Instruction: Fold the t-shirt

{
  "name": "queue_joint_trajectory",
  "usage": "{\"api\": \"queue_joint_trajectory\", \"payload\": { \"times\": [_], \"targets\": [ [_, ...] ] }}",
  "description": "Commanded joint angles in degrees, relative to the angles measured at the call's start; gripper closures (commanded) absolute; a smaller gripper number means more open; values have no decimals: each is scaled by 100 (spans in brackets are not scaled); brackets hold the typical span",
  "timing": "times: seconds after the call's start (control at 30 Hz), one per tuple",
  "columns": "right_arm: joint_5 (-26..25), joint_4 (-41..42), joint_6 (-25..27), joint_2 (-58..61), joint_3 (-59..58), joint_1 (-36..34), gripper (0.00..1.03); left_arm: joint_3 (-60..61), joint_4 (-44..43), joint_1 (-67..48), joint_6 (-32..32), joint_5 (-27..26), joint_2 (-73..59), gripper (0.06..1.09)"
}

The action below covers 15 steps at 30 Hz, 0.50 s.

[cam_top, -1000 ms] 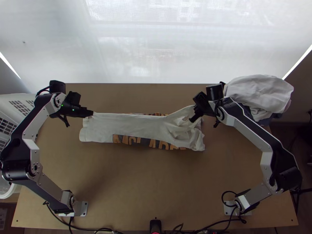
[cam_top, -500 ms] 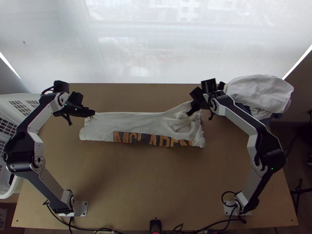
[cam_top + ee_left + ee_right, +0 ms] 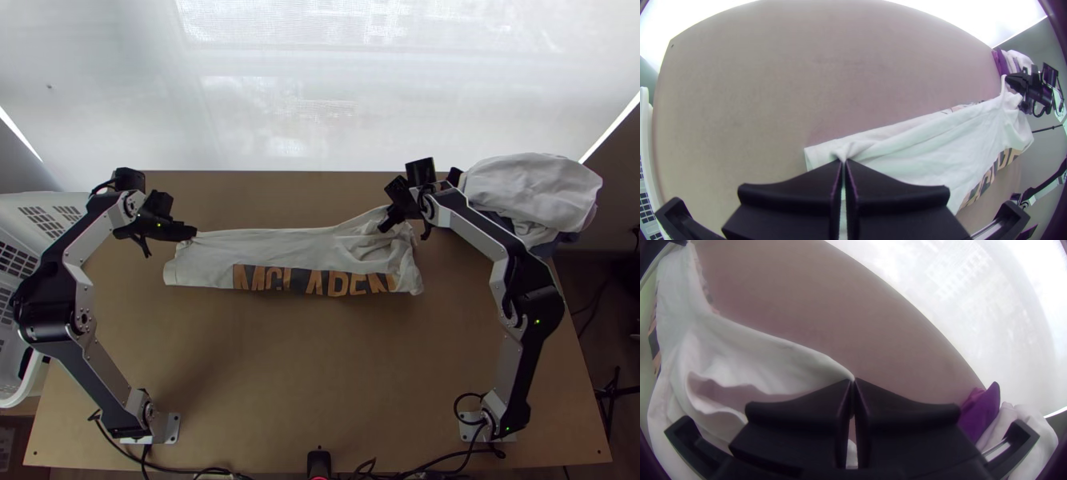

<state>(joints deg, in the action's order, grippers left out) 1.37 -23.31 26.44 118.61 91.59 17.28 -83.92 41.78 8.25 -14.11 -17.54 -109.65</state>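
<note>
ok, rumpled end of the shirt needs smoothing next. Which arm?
Right, I'd say: the right gripper pinches the shirt at that end. The left gripper pinches the opposite end, so it probably serves better as anchor.

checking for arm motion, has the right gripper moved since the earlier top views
Yes. In the top view, the right gripper, holding the t-shirt, is now closer to the table's far edge and slightly farther left in the picture.

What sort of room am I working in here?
Probably an indoor robot workspace for laundry: two arms stand on a wooden table, with a t-shirt between them, a white basket at the left and piled cloth at the right.
</note>
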Motion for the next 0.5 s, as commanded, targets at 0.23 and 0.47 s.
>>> {"api": "queue_joint_trajectory", "payload": {
  "times": [0.23, 0.47],
  "targets": [
    [-5, -7, -262, 409, 333, 4, 100, -2, -82, 1, 40, 14, -242, 105],
    [4, -86, -815, 110, 482, 30, 13, -160, 50, 10, 224, 5, -145, 42]
  ]
}}
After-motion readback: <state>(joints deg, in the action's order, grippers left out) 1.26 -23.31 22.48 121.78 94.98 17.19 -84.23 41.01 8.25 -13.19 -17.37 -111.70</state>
